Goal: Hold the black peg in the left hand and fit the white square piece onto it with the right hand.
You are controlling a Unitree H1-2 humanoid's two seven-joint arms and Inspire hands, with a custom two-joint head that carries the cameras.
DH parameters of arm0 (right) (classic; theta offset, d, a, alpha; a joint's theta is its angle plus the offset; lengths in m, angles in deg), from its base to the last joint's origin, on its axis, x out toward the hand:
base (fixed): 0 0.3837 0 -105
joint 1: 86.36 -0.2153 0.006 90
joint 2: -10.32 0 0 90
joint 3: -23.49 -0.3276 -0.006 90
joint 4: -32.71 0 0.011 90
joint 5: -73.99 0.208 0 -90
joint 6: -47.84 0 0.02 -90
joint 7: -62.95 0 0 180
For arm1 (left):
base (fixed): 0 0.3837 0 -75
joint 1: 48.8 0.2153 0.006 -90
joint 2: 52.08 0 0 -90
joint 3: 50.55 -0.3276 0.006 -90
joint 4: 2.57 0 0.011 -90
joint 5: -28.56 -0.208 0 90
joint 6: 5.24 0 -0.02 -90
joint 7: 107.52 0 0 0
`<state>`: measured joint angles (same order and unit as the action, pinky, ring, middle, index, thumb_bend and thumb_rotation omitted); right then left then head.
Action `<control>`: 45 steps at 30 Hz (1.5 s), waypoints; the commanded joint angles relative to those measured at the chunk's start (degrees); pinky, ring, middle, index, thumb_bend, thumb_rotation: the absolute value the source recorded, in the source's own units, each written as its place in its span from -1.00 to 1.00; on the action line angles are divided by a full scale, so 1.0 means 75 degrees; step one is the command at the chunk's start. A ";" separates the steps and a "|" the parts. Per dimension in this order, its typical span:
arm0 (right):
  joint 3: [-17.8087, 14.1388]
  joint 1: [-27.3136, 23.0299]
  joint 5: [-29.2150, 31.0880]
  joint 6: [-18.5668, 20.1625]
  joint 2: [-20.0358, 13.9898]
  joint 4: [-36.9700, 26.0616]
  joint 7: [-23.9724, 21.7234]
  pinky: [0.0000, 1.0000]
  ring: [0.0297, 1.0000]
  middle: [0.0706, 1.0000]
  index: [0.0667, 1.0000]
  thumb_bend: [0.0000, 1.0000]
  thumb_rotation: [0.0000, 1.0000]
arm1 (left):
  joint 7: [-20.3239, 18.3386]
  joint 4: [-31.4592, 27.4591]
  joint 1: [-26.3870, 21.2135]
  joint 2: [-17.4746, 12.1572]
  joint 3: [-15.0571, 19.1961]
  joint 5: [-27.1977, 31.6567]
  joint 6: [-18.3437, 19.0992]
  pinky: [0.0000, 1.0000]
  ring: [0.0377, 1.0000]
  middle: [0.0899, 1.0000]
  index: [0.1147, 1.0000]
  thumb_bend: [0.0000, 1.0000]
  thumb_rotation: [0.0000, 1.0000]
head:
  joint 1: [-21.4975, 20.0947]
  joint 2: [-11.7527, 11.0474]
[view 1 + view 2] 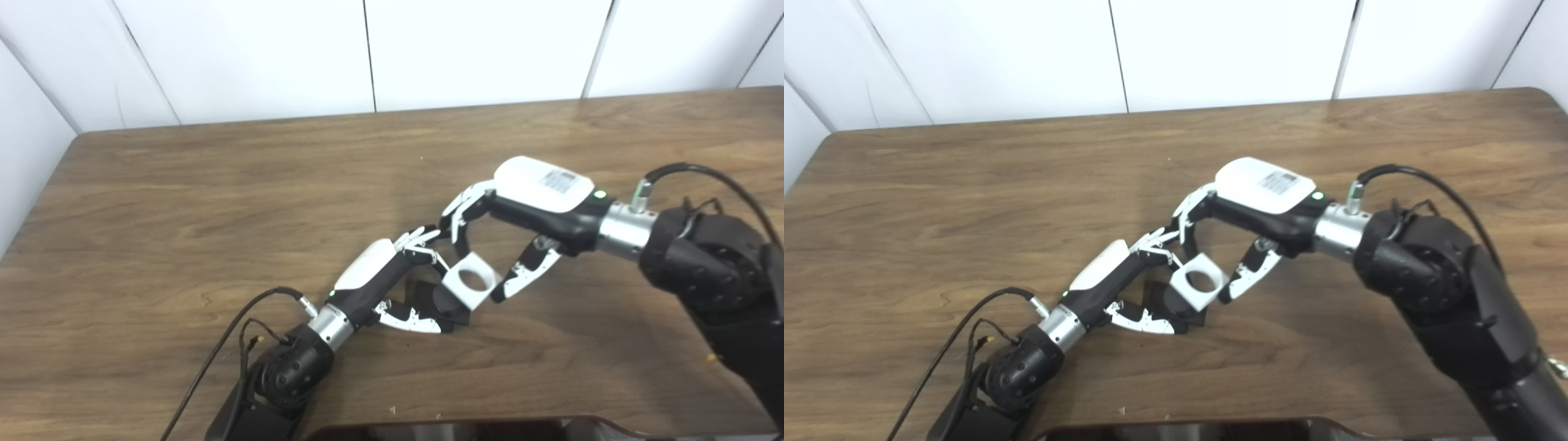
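The wooden table (184,202) fills most of the scene, with a white panelled wall (478,49) on its far side. A dark curved edge (453,429) shows at the near border, in the middle.

The right hand (527,214) comes in from the right and hangs above the table a little right of the centre. Its fingers (460,211) curl down on the far-left side of the white square piece (470,282) and its thumb (527,269) comes down on the near-right side, so the piece is held between them. The piece is tilted, and its round hole faces up towards the cameras.

The left hand (392,282) comes in from the near left and lies low near the table surface. Its fingers (422,242) are bent around the black peg (444,303) on the far side, and its thumb (407,318) lies flat on the near side. The peg is at the centre of the table, just under and to the near left of the white piece. Its dark top touches the lower corner of the piece, but I cannot tell if it has entered the hole. A black cable (220,349) goes from the left wrist towards the near edge.
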<state>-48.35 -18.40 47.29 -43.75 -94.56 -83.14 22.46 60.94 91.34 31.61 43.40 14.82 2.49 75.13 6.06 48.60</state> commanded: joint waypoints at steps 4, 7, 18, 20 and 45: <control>-0.0037 -0.0303 -0.0093 -0.0358 0.0093 0.0155 0.0246 0.28 0.50 0.43 -0.12 0.04 -0.73 | -0.0202 0.0570 0.0232 0.0181 -0.0259 -0.0329 0.0650 1.00 1.00 0.89 -0.16 0.04 -0.84 | 0.0046 0.0019; 0.0037 -0.0336 -0.0175 -0.0411 0.0189 0.0240 0.0230 0.28 0.49 0.43 -0.12 0.04 -0.73 | -0.0221 0.0549 0.0239 0.0195 -0.0281 -0.0356 0.0702 1.00 1.00 0.89 -0.16 0.04 -0.84 | 0.0049 0.0022; 0.0245 -0.0390 -0.0271 -0.0374 0.0368 0.0421 0.0126 0.24 0.48 0.43 -0.11 0.04 -0.73 | -0.0200 0.0486 0.0274 0.0234 -0.0286 -0.0351 0.0740 1.00 1.00 0.89 -0.16 0.04 -0.84 | 0.0112 0.0068; 0.0274 -0.0393 -0.0285 -0.0351 0.0390 0.0484 0.0122 0.25 0.48 0.43 -0.11 0.04 -0.73 | -0.0202 0.0460 0.0286 0.0245 -0.0286 -0.0358 0.0773 1.00 1.00 0.89 -0.16 0.04 -0.84 | 0.0126 0.0084; 0.0616 -0.0326 -0.0851 0.0182 0.0050 0.0700 -0.0537 0.35 0.64 0.74 0.66 0.72 -0.51 | -0.0249 0.0305 0.0354 0.0217 -0.0284 -0.0359 0.0878 1.00 1.00 0.89 -0.16 0.04 -0.84 | 0.0042 0.0179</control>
<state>-44.68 -19.25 43.20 -44.49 -92.33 -77.34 21.96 61.50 90.79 31.77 44.51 14.83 1.43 77.54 6.33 49.92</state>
